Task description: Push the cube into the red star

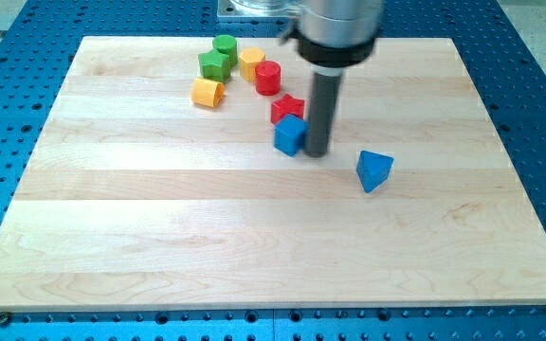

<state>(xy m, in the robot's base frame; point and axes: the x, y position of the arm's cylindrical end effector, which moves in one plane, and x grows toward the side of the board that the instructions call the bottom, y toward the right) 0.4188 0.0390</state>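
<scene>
A blue cube (290,134) sits near the middle of the wooden board (254,237), touching the lower edge of a red star (288,108) just above it. My tip (318,153) stands right against the cube's right side, slightly toward the view's bottom of it. The dark rod rises from there to the arm's grey end at the view's top.
A blue triangular block (374,170) lies to the right of my tip. At the view's top left is a cluster: green cylinder (224,45), green star (215,65), yellow block (251,62), red cylinder (268,78), yellow block (207,93).
</scene>
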